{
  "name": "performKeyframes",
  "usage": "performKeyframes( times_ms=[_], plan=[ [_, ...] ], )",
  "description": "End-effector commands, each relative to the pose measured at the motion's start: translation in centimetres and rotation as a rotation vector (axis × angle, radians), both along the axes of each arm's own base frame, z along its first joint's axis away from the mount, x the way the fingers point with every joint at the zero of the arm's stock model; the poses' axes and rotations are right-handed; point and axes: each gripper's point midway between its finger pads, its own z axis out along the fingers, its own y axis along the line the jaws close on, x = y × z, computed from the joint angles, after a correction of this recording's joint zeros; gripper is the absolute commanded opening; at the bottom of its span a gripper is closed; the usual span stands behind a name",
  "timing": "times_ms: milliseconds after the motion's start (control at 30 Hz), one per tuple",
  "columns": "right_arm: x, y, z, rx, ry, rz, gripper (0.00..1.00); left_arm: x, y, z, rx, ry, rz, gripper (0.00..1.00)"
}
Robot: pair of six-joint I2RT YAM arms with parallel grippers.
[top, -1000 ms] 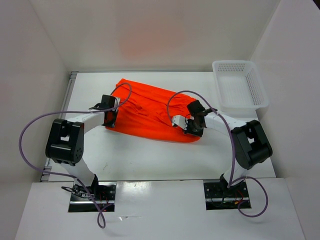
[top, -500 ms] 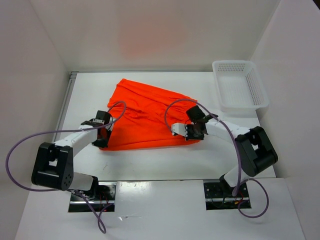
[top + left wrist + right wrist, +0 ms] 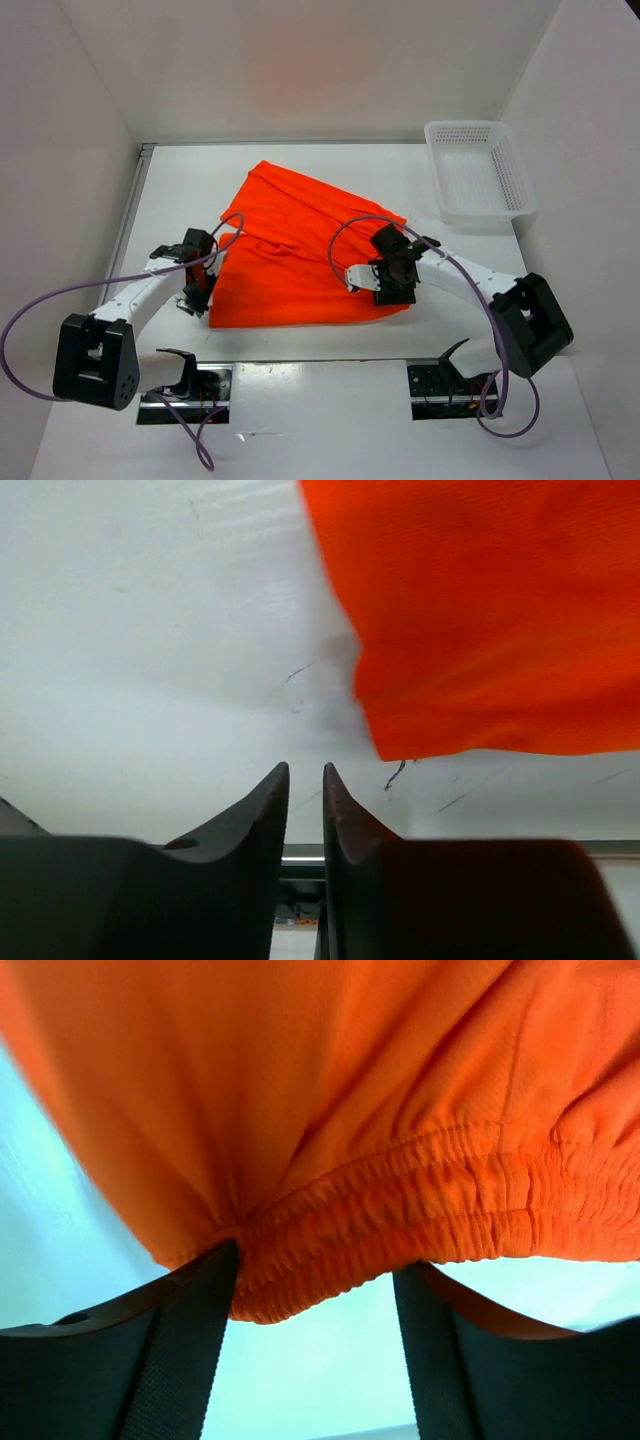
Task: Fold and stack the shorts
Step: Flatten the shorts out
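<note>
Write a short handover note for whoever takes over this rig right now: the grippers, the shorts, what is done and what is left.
Left gripper: jaws a narrow gap apart, holding nothing, low over the table beside the left edge of the shorts.
Right gripper: open; the gathered waistband sits between its fingers, not clamped.
Shorts: spread flat mid-table between the arms. The white basket sits at the far right, apart from them.
Done: the cloth lies flat and neither gripper holds it; no neat fold shows.
Left: fold the shorts, then stack them.
</note>
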Motion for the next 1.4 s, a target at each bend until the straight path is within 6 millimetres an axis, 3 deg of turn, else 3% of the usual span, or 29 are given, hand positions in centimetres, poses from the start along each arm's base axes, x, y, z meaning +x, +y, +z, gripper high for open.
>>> performKeyframes(
  times_ms=[0,100,200,267,333,367,433,467,500,533,600,633,667,700,733,767,800,833,867,900,967,1033,1133,1200,1267,1367],
  plan=[
    [0.6,-0.7,2.0,-0.024,-0.039,-0.072,0.72,-1.5,0.8,0.4,0.027,0.037,0.006,0.31],
    [2.8,1.8,4.7,0.093,-0.089,-0.146,0.74,-0.6,0.6,1.0,0.004,0.011,0.022,0.32],
    [5.1,4.6,9.8,0.279,-0.199,-0.215,0.75,5.3,0.5,4.8,-0.088,-0.208,0.089,0.32],
    [6.8,6.8,13.0,0.427,-0.285,-0.230,0.91,9.0,0.2,7.9,-0.149,-0.332,0.094,0.32],
    [7.7,8.0,14.9,0.526,-0.324,-0.268,0.95,11.7,0.0,9.0,-0.173,-0.404,0.090,0.34],
    [8.8,8.8,15.9,0.573,-0.359,-0.282,0.95,12.7,-0.2,8.1,-0.181,-0.384,0.089,0.38],
    [10.5,9.2,14.3,0.584,-0.317,-0.379,0.95,15.9,-0.4,8.4,-0.198,-0.434,0.078,0.42],
    [12.2,9.4,15.1,0.615,-0.331,-0.426,0.95,17.2,-0.4,6.9,-0.196,-0.399,0.082,0.42],
    [13.5,9.2,14.8,0.632,-0.316,-0.483,0.95,19.0,-0.2,6.9,-0.187,-0.424,0.083,0.44],
    [16.3,8.2,14.2,0.650,-0.295,-0.615,0.95,21.8,-0.2,6.8,-0.188,-0.430,0.083,0.44],
    [19.4,7.0,13.9,0.686,-0.301,-0.732,0.95,24.7,-0.2,7.0,-0.188,-0.450,0.081,0.44],
    [20.8,6.2,13.7,0.695,-0.311,-0.786,0.95,26.0,-0.3,5.5,-0.196,-0.419,0.080,0.44],
    [22.9,4.7,13.1,0.696,-0.327,-0.873,0.95,28.1,-0.3,6.9,-0.198,-0.464,0.076,0.44],
    [23.8,4.2,12.7,0.696,-0.324,-0.903,0.95,29.2,-0.3,5.6,-0.197,-0.448,0.077,0.44],
    [25.2,3.7,13.6,0.713,-0.351,-0.927,0.95,30.1,-0.3,5.5,-0.197,-0.459,0.076,0.45],
    [26.1,2.5,11.5,0.687,-0.318,-0.989,0.95,31.5,-0.6,6.3,-0.188,-0.486,0.069,0.47],
    [26.3,1.9,10.8,0.668,-0.299,-1.018,0.95,32.1,-0.6,5.9,-0.188,-0.489,0.068,0.50],
    [26.9,1.3,10.4,0.659,-0.306,-1.034,0.95,32.5,-0.1,4.2,-0.161,-0.460,0.082,0.50],
    [26.9,0.7,8.9,0.630,-0.281,-1.053,0.95,32.7,-0.5,3.7,-0.163,-0.451,0.073,0.50],
    [27.0,0.5,8.9,0.618,-0.293,-1.052,0.95,32.6,-0.5,2.2,-0.161,-0.421,0.076,0.50],
    [26.2,-0.2,7.1,0.578,-0.262,-1.064,0.95,32.3,-0.3,1.7,-0.148,-0.403,0.081,0.50],
    [24.9,-0.5,5.6,0.548,-0.204,-1.055,0.95,31.0,-1.0,-0.5,-0.155,-0.335,0.071,0.50],
    [23.9,-1.0,4.5,0.539,-0.156,-1.048,0.95,29.6,-3.2,-1.6,-0.212,-0.270,0.033,0.50],
    [23.5,-1.2,4.1,0.522,-0.144,-1.041,0.95,27.9,-4.3,-3.3,-0.210,-0.206,0.013,0.50],
    [23.5,-1.2,4.1,0.522,-0.144,-1.041,0.95,27.4,-4.2,-4.6,-0.181,-0.186,0.012,0.47],
    [23.3,-1.4,4.2,0.511,-0.154,-1.037,0.95,27.1,-4.2,-4.9,-0.180,-0.176,0.013,0.40]
  ],
)
